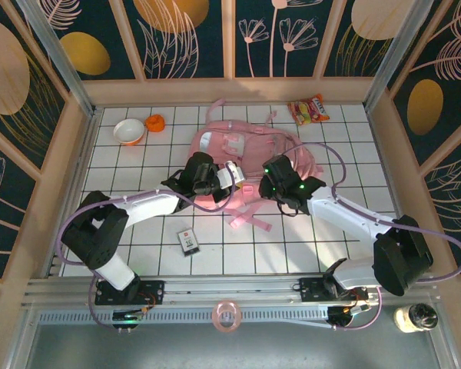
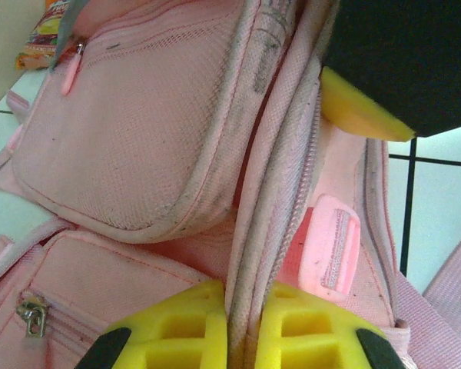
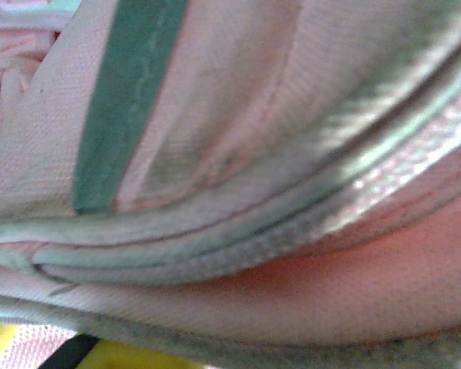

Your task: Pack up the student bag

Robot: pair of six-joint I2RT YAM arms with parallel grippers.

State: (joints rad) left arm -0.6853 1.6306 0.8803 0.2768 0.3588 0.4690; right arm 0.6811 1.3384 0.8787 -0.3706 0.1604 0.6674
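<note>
- The bag (image 1: 238,146) lies flat in the middle of the table (image 1: 353,231), toward the far side, with its straps trailing toward the near side. Both arms reach in over it, probably to pull its mouth open for packing.
- The left gripper (image 2: 243,327) is clamped tight on the bag's zipped rim. Its two yellow fingers (image 2: 180,330) meet with the piped edge pinched between them, a hold that looks meant to lift or steady one lip of the opening.
- The right gripper (image 1: 273,184) presses against the bag just right of the left one. In the left wrist view one yellow finger of it lies at the rim, but I cannot tell whether its jaws are wide, narrow or gripping cloth.
- The loose things sit apart from the bag, probably laid out to go in:
  - one bowl (image 1: 129,131) at the far left
  - one orange thing (image 1: 155,123) just beside the bowl
  - one snack packet (image 1: 309,110) at the far right
  - one small pale packet (image 1: 188,241) on the near side, left of middle
- One jar (image 1: 415,317) lies on the near ledge at the right, and one pink ring (image 1: 227,315) lies on that ledge at the middle. Both are off the tiled top.
- In all there are one bag and two grippers.
- On the bag's front pockets there are two zip pulls, one a pink pull (image 2: 71,69) and one a metal pull (image 2: 32,317). Both pockets are zipped shut.
</note>
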